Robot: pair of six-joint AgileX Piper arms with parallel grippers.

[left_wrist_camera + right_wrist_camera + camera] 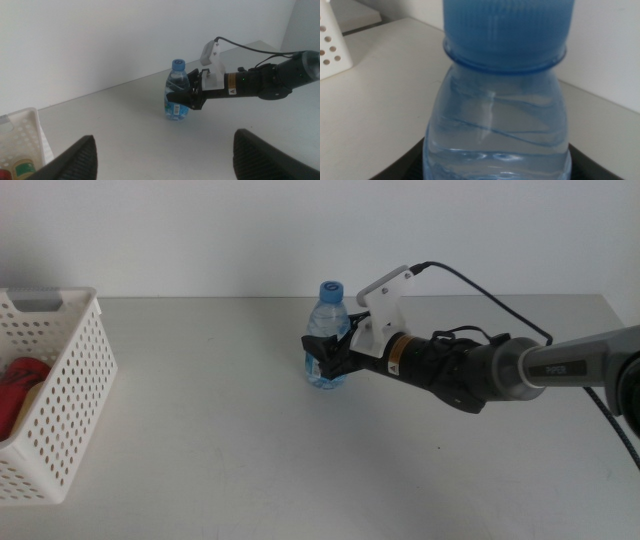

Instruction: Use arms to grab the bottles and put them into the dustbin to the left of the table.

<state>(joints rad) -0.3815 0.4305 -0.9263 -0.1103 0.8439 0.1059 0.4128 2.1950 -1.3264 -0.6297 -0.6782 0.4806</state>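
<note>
The text 'PIPER' is legible on the right arm.

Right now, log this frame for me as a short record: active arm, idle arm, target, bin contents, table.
active arm: right gripper, reaching in from the right, fingers either side of the water bottle; contact cannot be confirmed
idle arm: left gripper, out of the middle view, open and holding nothing
target: water bottle, upright on the table, blue cap on
bin contents: dustbin at the table's left holds a red can and a yellow-capped item
</note>
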